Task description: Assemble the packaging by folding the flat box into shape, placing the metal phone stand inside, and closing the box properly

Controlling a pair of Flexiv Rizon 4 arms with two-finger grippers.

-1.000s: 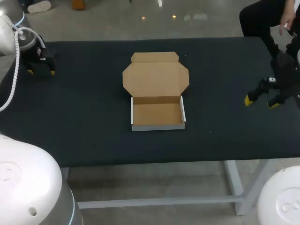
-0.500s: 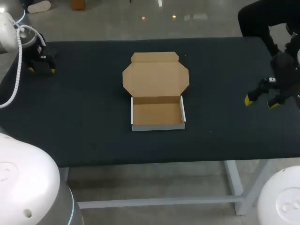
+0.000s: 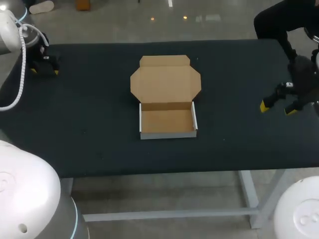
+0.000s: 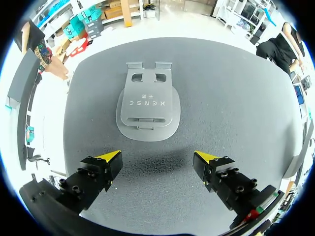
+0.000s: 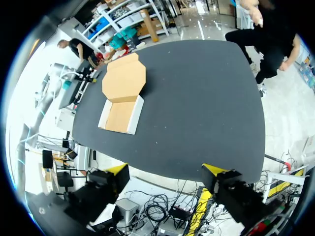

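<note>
Hovering over metal phone stand (image 4: 147,105), left gripper (image 4: 157,164) fingers spread, empty. Stand flat on tabletop (image 3: 89,124), well left of cardboard box (image 3: 167,117); likely rigid, slick, weighty: pinch side edges. Right gripper (image 3: 278,107) fingers apart, empty.

The box (image 3: 167,97) lies in the middle of the table (image 3: 89,124), its tray on the near side and its lid spread flat behind it, toward the far edge. The left gripper (image 3: 45,72) hangs over the far left corner, well apart from the box, with the phone stand (image 4: 147,105) on the table just ahead of it. The right gripper (image 3: 277,108) is at the table's right side, level with the tray
</note>
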